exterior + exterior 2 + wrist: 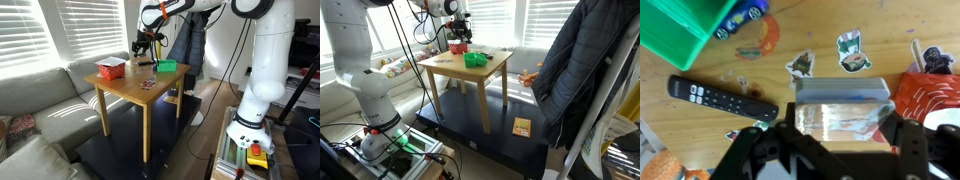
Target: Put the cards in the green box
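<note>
Wooden table top [695, 130] fills the wrist view. Nearest the camera, the black gripper [840, 125] is clamped on a silvery rectangular pack of cards [840, 100], with 1 finger against each long side; its print is too blurred to read. An orange object [665, 165] is cut off at the lower corner. Beside the pack lies a black remote control [720, 98], then several small picture cut-outs [800, 65], apart from each other. A red box with white contents [930, 95] is cropped by the side edge. Farthest off, the bright green low-walled box [680, 30] is only partly in frame and hides part of a blue item. In both exterior views the gripper [143, 45] hangs above the table between the red box [110, 69] and the green box [166, 66], too small to show the pack.
</note>
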Robot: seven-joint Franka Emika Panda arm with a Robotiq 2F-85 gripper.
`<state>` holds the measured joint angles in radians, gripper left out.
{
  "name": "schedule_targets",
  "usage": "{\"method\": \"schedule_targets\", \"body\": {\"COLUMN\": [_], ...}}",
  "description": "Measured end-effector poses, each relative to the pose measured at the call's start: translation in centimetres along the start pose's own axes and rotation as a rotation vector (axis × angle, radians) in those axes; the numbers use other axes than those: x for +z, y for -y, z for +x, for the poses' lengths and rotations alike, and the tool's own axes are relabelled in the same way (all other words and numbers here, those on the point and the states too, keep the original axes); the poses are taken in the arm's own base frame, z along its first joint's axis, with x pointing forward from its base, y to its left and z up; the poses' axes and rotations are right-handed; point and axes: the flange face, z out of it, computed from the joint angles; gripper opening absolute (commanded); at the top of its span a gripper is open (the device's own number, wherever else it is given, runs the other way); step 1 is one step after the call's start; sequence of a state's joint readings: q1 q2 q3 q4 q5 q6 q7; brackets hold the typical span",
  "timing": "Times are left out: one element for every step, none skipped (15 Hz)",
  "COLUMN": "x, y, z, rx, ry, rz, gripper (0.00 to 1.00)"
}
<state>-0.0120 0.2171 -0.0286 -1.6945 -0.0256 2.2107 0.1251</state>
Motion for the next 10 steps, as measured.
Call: {"method": "schedule_targets", "body": {"x": [-1.3,-2.5,-3.6,-4.5,-5.3,-5.9,-6.3,-6.5,-6.5,-6.4], "y": [-0.9,-1.8,-2.7,-3.7,-4.6,-5.5,-6.4,-7.3,-8.1,-8.9], "z": [-0.5,-0.9,-1.4,-1.9,-2.4,-2.9,-3.4,-4.0,-4.6,-5.2], "rx": [0.023,0.047,0.068,0.087,0.106,0.126,0.146,0.168,0.192,0.217], "ry": [0.031,0.058,0.083,0.109,0.134,0.157,0.181,0.206,0.232,0.257], "rz": [-0.011,-0.022,-0.030,-0.037,-0.043,-0.049,-0.055,-0.060,-0.066,-0.071], "gripper": [0.53,0.53,0.53,0.53,0.53,0.53,0.53,0.53,0.53,0.53]}}
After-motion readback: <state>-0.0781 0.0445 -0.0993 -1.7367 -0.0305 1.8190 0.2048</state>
